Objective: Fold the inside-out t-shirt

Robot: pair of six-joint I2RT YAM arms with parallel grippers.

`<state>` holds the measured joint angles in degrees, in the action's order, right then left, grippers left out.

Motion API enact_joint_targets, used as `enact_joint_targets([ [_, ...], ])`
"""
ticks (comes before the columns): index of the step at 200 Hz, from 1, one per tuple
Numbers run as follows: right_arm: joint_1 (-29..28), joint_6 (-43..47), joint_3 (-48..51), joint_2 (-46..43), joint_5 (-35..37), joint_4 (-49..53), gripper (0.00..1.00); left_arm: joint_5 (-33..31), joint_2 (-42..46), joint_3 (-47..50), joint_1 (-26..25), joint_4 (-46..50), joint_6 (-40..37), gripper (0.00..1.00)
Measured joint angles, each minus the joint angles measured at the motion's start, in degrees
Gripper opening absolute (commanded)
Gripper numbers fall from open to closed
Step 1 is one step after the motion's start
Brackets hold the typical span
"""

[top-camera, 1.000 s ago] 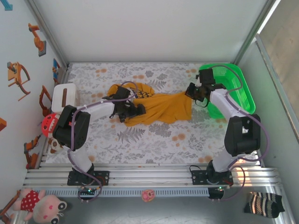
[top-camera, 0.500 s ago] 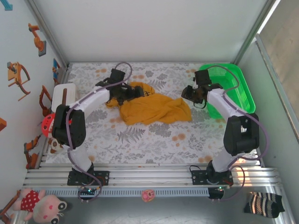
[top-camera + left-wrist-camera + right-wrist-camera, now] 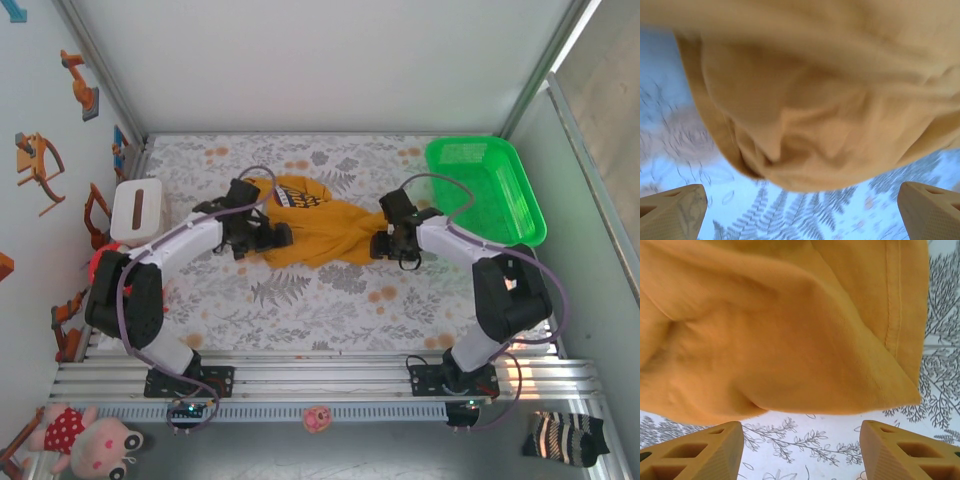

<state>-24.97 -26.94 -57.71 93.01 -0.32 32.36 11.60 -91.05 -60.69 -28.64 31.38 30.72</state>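
The inside-out t-shirt [image 3: 325, 228] lies crumpled at mid-table, mustard yellow, with dark lettering [image 3: 300, 198] showing on its far part. My left gripper [image 3: 276, 238] is moving above the shirt's left edge. In the left wrist view the shirt [image 3: 815, 95] bulges just ahead of the left gripper [image 3: 802, 220], which is open with only tablecloth between its fingertips [image 3: 675, 210]. My right gripper [image 3: 385, 246] is at the shirt's right edge. In the right wrist view a hemmed fold of the shirt [image 3: 780, 330] lies just beyond the open right gripper [image 3: 802, 452], and nothing is held.
A green plastic basket [image 3: 500, 170] stands at the back right. A white box [image 3: 138, 208] sits at the left edge, with a red toy [image 3: 100, 268] beside it. The floral tablecloth [image 3: 330, 295] stretches between the shirt and the arm bases.
The right gripper has opened, let go of the shirt's right end and moved from the basket toward the shirt's right edge. The left gripper swung back, then returned to the left edge.
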Motion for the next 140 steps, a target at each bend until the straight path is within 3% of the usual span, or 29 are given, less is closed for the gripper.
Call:
enact_joint_targets([
  [34, 0.02, -0.20, 0.31, 2.47, -0.09, -1.70, 0.59, -5.27, -1.29, 0.74, -5.64, -1.44, -1.11, 0.97],
  [58, 0.02, -1.29, 0.31, 4.90, -0.68, -3.63, 0.49, -8.15, -5.40, -0.33, -6.32, -2.38, -1.55, 0.98],
  [67, 0.02, -1.46, 0.31, 5.75, -1.27, -4.35, 0.35, -8.87, -7.39, -1.03, -6.40, -2.67, -1.73, 0.88],
  [82, 0.02, -2.51, 0.07, 6.84, -1.68, -5.22, 0.00, -9.97, -10.23, -2.27, -6.49, -3.06, -2.71, 0.64],
  [96, 0.11, -3.26, -0.50, 7.06, -2.34, -5.90, 0.00, -10.78, -12.02, -3.82, -6.51, -3.08, -3.50, 0.23],
  [108, 0.24, -3.45, -1.53, 7.06, -3.10, -5.99, 0.00, -11.56, -12.81, -5.81, -6.47, -2.67, -4.35, 0.02],
  [140, 2.43, -3.19, -9.90, 4.28, -4.17, -2.64, 0.00, -12.09, -11.91, -15.52, -4.44, 1.09, -6.99, 0.00],
])
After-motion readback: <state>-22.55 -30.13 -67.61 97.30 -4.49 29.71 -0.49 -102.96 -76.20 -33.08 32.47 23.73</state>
